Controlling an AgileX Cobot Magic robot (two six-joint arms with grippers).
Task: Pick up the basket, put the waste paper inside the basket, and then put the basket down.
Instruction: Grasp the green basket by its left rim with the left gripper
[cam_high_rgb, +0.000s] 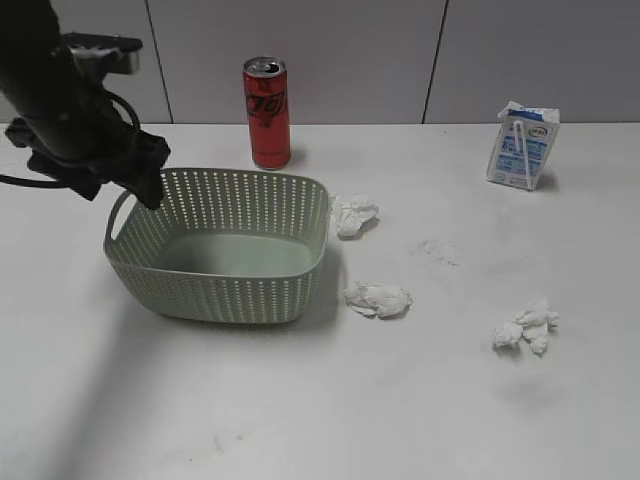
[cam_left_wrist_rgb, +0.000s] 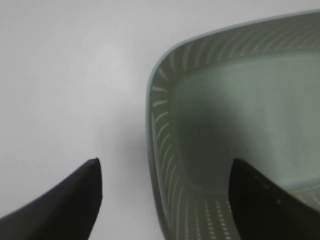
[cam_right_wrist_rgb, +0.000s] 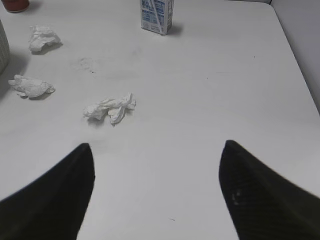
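Note:
The pale green basket (cam_high_rgb: 225, 245) stands empty on the white table, left of centre. My left gripper (cam_high_rgb: 148, 190) is open and hangs over the basket's left rim (cam_left_wrist_rgb: 155, 150), one finger outside the wall and one inside. Three wads of waste paper lie to the basket's right: one by its far corner (cam_high_rgb: 354, 214), one by its near corner (cam_high_rgb: 378, 298), one further right (cam_high_rgb: 526, 327). In the right wrist view they lie at the upper left (cam_right_wrist_rgb: 44, 38), the left (cam_right_wrist_rgb: 30, 86) and left of centre (cam_right_wrist_rgb: 110, 108). My right gripper (cam_right_wrist_rgb: 156, 165) is open and empty above bare table; it is out of the exterior view.
A red drink can (cam_high_rgb: 267, 112) stands behind the basket. A blue-and-white drink carton (cam_high_rgb: 524, 146) stands at the back right, also in the right wrist view (cam_right_wrist_rgb: 157, 15). The table's right edge (cam_right_wrist_rgb: 300, 65) runs near a grey wall.

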